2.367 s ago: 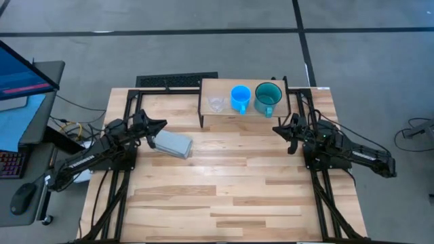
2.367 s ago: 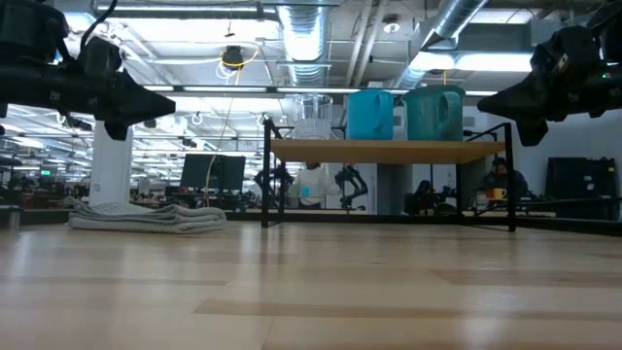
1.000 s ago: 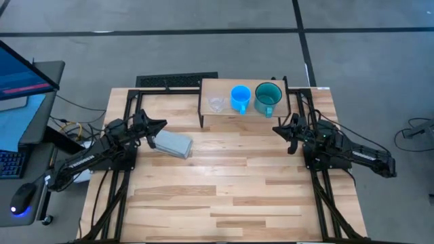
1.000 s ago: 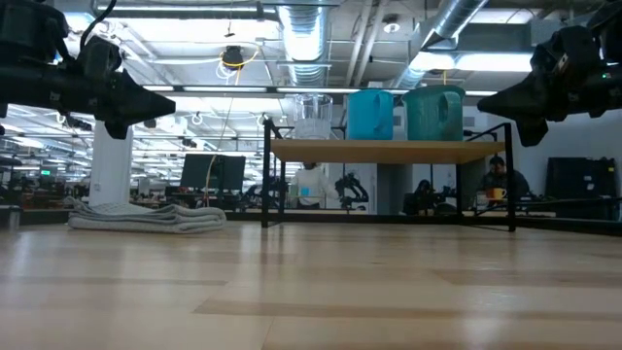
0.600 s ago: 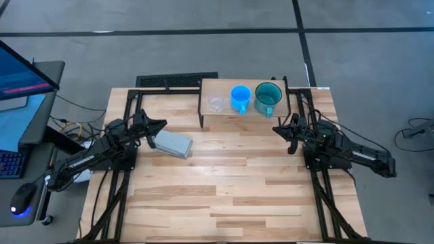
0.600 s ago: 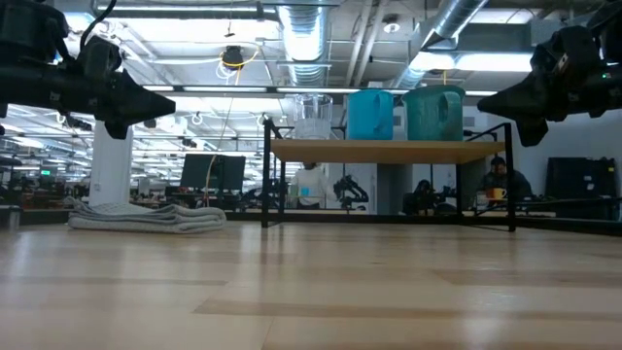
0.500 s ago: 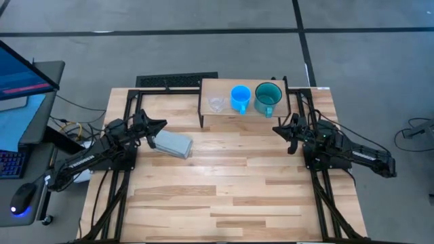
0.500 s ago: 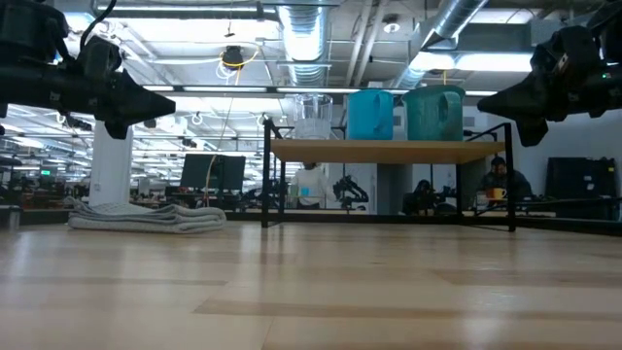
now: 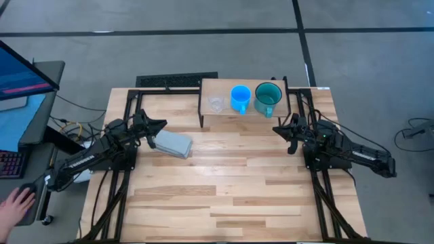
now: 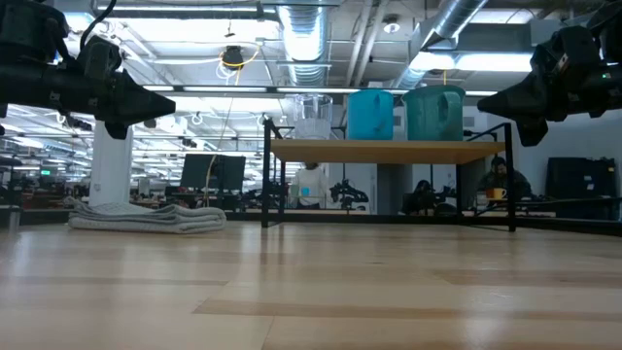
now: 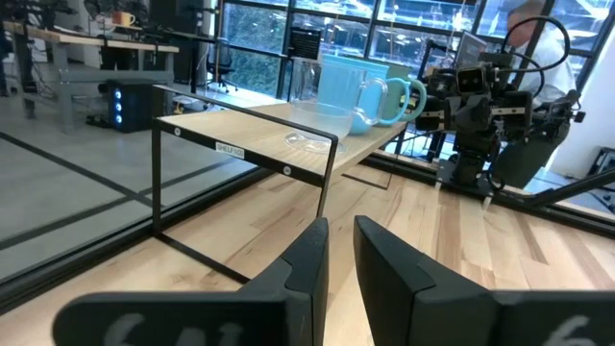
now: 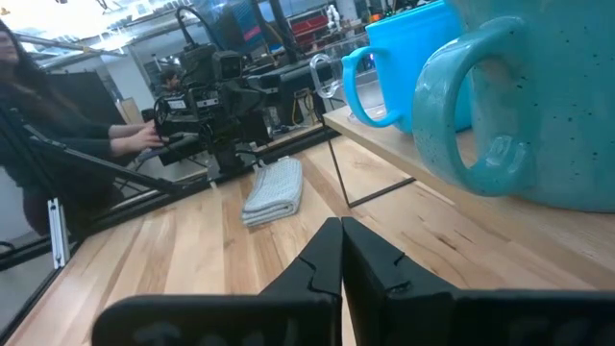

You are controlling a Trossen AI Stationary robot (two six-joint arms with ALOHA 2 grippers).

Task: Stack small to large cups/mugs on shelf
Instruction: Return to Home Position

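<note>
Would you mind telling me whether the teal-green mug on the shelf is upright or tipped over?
Upright. From above, the teal-green mug shows its round open mouth; from table level it stands flat on the shelf.

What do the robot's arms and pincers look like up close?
Both arms are black, built of slim segments that thicken at the joints. Each ends in a black two-fingered pincer, the left pincer and the right pincer, tapering to a point. Their fingers are flat, angular, matte black wedges. The body behind them bears blurred pale markings I cannot read.
</note>
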